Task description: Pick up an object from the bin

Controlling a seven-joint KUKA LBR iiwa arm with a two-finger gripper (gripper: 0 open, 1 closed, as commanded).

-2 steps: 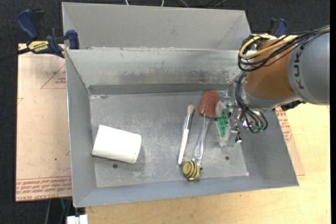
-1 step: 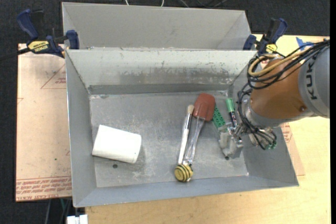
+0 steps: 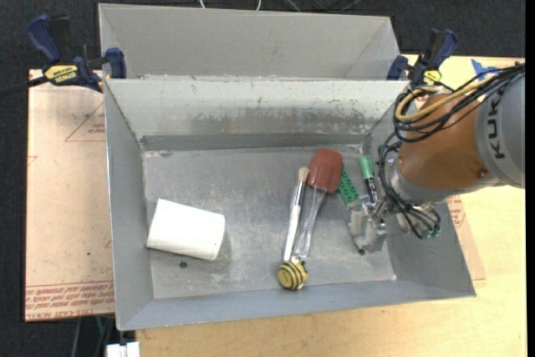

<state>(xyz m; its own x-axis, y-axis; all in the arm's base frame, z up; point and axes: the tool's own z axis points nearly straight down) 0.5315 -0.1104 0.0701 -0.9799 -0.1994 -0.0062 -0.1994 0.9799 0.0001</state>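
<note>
Your gripper [image 3: 365,237] sits low by the bin's [image 3: 251,96] right wall, towards the front right corner; you cannot tell how its jaws stand. Nearest to it are a green pen [image 3: 366,171] and a green flat piece [image 3: 347,185], just behind it. A clear tube [image 3: 308,217] with a red-brown cap lies mid-floor, and a white block [image 3: 186,229] lies near the left wall.

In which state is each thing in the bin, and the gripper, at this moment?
White cup: lying on its side, at the left.
Clear tube with brown cap: lying flat, in the middle.
White stick: lying flat along the tube.
Green piece: flat, beside the brown cap.
Gripper: low, right of the tube.
</note>
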